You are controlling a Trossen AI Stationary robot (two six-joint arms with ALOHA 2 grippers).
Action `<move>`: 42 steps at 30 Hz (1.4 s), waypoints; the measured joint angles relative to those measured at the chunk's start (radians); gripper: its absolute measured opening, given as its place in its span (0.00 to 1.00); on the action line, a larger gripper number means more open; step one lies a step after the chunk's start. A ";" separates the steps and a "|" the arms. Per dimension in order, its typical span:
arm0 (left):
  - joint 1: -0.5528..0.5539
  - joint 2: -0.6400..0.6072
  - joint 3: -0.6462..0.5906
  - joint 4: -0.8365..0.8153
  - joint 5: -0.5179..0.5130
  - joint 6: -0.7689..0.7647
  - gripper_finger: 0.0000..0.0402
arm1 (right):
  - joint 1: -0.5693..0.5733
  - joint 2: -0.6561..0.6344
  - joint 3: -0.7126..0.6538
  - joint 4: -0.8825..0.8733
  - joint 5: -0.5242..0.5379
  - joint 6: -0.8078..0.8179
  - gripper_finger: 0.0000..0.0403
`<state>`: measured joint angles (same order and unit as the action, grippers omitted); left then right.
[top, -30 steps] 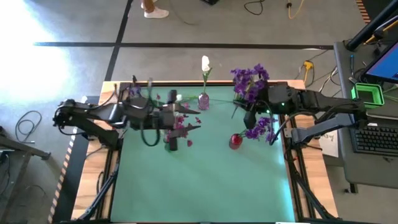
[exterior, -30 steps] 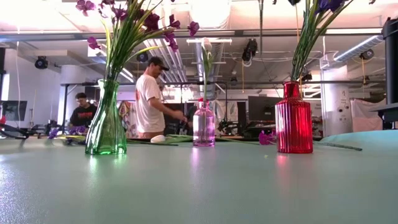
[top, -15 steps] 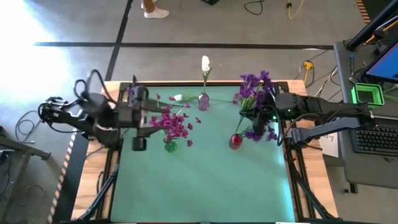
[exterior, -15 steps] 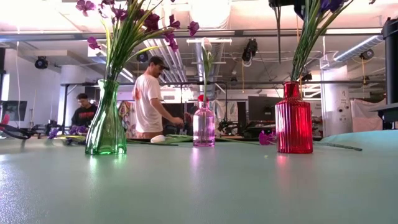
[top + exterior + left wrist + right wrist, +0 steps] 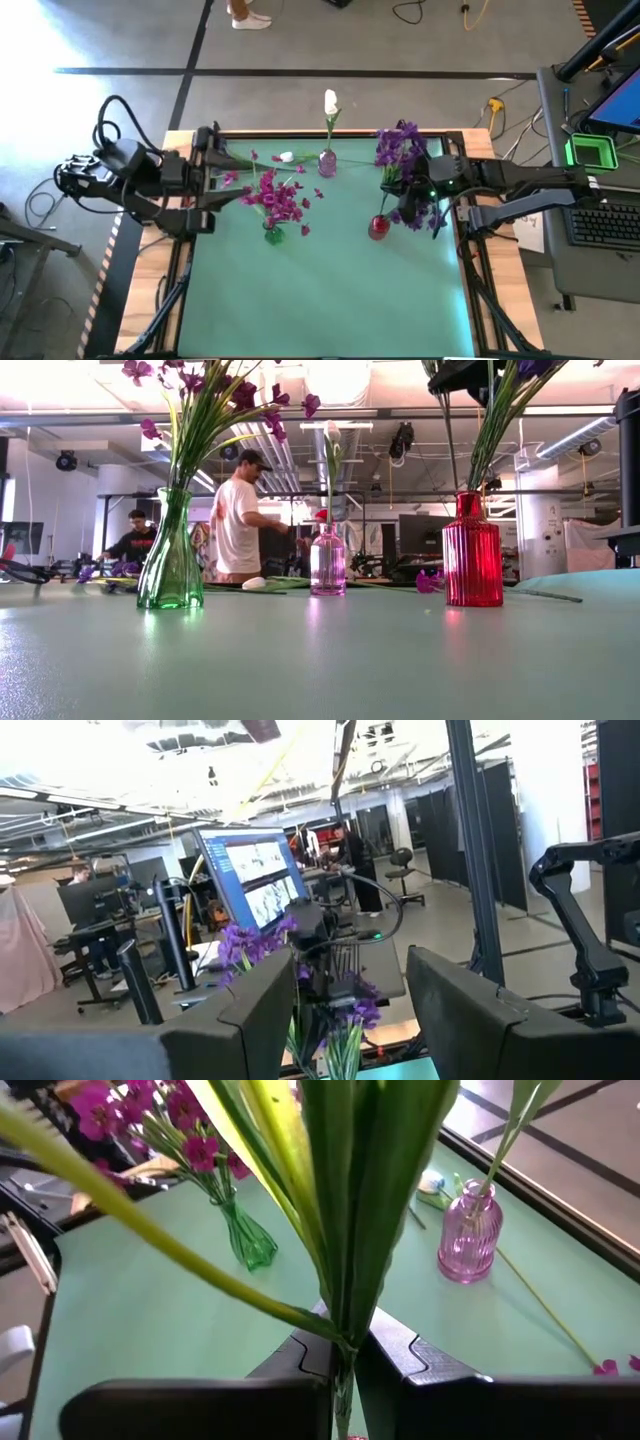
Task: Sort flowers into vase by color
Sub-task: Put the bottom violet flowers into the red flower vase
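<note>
Three vases stand on the green table: a green vase (image 5: 272, 235) with magenta flowers (image 5: 280, 196), a pink vase (image 5: 327, 163) with one white flower (image 5: 330, 102), and a red vase (image 5: 378, 227) with purple flowers (image 5: 416, 212). My right gripper (image 5: 408, 195) hovers just above the red vase (image 5: 472, 550), shut on another purple flower (image 5: 400, 148). My left gripper (image 5: 222, 178) hangs open and empty near the table's left edge, left of the green vase. A white bud (image 5: 287, 157) lies on the table by the pink vase. My right gripper pinches the purple flower's green stem and leaves (image 5: 343, 1342) between its two fingers, below the blooms. The fingers slant down from the table's right side. The flower stands roughly upright, clear of the table, its thin lower stem (image 5: 447, 435) hanging down toward the red vase's mouth.
A long loose stem (image 5: 545, 1310) and small purple blooms lie on the table behind the pink vase (image 5: 468, 1230). People stand in the room beyond the far edge (image 5: 238, 515). A monitor and keyboard sit off the table's right side (image 5: 610, 225).
My left gripper has drawn back from over the green vase toward the table's left edge, rising a little and staying open. My right gripper has sunk toward the red vase with the purple flower; its stem now reaches lower in the low view.
</note>
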<state>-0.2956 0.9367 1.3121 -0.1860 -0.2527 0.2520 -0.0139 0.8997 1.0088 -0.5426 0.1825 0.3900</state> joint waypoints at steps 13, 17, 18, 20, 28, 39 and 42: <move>0.000 0.005 0.000 -0.017 0.000 0.004 0.45 | 0.000 0.055 0.047 -0.069 -0.007 -0.007 0.04; 0.000 0.006 0.000 -0.023 0.000 0.005 0.45 | 0.000 0.074 0.042 -0.070 -0.007 -0.001 0.04; 0.000 0.006 0.000 -0.025 0.000 0.005 0.45 | 0.000 0.080 0.040 -0.070 -0.007 0.003 0.04; 0.000 0.006 0.000 -0.032 0.000 0.005 0.45 | 0.000 0.091 0.038 -0.069 -0.007 0.003 0.04; 0.001 0.006 0.000 -0.048 0.000 0.005 0.45 | 0.000 0.126 0.036 -0.061 -0.003 -0.008 0.04; 0.001 0.007 0.000 -0.061 0.000 0.005 0.45 | 0.001 0.139 0.004 -0.047 -0.008 -0.009 0.04; 0.001 0.007 0.000 -0.063 0.000 0.005 0.45 | 0.001 0.140 -0.015 -0.045 -0.008 -0.007 0.04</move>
<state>-0.2947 0.9439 1.3121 -0.2493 -0.2527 0.2569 -0.0132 1.0398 0.9934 -0.5880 0.1749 0.3835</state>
